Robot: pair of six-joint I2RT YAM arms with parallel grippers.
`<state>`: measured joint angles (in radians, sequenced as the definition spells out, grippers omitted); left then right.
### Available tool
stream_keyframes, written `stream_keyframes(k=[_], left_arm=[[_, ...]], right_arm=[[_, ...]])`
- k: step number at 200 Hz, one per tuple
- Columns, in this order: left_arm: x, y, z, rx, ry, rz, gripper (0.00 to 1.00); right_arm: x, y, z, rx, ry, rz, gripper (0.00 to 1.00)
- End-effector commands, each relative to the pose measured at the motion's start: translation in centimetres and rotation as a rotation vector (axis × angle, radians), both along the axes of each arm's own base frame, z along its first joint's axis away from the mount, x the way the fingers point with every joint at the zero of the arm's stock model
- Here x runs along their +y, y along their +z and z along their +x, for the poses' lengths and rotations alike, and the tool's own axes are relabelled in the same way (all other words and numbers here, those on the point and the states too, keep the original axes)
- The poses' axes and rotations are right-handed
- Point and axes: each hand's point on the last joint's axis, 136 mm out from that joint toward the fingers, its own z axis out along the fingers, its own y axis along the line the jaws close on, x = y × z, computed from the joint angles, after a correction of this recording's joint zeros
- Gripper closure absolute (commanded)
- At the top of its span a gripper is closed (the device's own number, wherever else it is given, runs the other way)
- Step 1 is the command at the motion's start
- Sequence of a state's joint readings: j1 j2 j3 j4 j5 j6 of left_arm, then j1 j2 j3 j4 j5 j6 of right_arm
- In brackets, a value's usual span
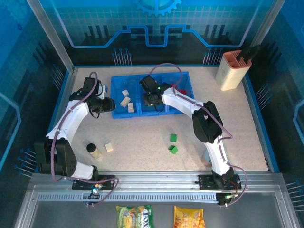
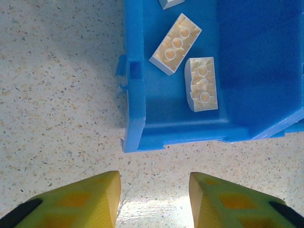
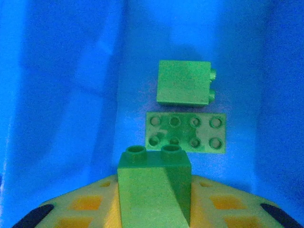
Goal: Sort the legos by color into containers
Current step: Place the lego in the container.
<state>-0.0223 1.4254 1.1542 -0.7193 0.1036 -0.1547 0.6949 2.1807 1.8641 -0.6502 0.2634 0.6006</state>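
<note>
The blue tray (image 1: 186,78) has three containers side by side. In the right wrist view my right gripper (image 3: 154,187) is shut on a green lego (image 3: 152,168) just above the middle container's floor (image 3: 71,118), where a square green brick (image 3: 184,89) and a flat oblong green one (image 3: 185,132) lie. My left gripper (image 2: 154,183) is open and holds nothing, over bare table just outside the tray's left corner (image 2: 133,137). Three beige bricks (image 2: 175,43) (image 2: 202,84) lie in that left container. Red bricks (image 1: 181,90) sit in the right container. Two green bricks (image 1: 174,137) (image 1: 173,149) and a beige one (image 1: 109,147) lie on the table.
A small black-capped bottle (image 1: 92,150) stands next to the loose beige brick at the front left. A tall beige holder (image 1: 232,70) with orange inside stands at the back right. Blue walls ring the speckled table (image 1: 228,128).
</note>
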Motion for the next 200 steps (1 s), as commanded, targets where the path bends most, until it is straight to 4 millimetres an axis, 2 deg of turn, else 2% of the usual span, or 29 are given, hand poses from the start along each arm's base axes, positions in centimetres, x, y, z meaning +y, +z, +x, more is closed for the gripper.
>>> stream_keyframes(k=[1, 37, 96, 115, 117, 119, 141, 200], left_arm=[[-0.1, 0.3, -0.3, -0.017, -0.009, -0.021, 0.57], [0.1, 0.1, -0.2, -0.014, -0.007, -0.013, 0.57], [0.2, 0.0, -0.3, -0.015, 0.0, -0.006, 0.57], [0.2, -0.1, -0.2, -0.012, 0.001, -0.01, 0.57], [0.2, -0.1, -0.2, -0.011, 0.001, -0.009, 0.57], [0.2, -0.1, -0.2, -0.012, 0.0, -0.009, 0.57], [0.3, -0.1, -0.2, -0.011, 0.003, -0.003, 0.57], [0.2, -0.1, -0.2, -0.013, 0.001, -0.006, 0.57]], right_arm=[[1.5, 0.5, 2.0, -0.039, 0.026, 0.085, 0.64], [2.8, 0.4, 3.5, -0.064, 0.043, 0.175, 0.64], [3.3, -0.9, 5.6, -0.062, 0.017, 0.217, 0.64], [3.6, -0.5, 5.9, -0.075, 0.019, 0.231, 0.63], [3.6, -1.6, 5.8, -0.059, 0.017, 0.22, 0.63], [3.5, -1.9, 5.9, -0.056, 0.016, 0.218, 0.63], [3.6, -2.2, 6.0, -0.061, 0.011, 0.223, 0.61], [3.4, -1.3, 6.1, -0.077, 0.011, 0.23, 0.56]])
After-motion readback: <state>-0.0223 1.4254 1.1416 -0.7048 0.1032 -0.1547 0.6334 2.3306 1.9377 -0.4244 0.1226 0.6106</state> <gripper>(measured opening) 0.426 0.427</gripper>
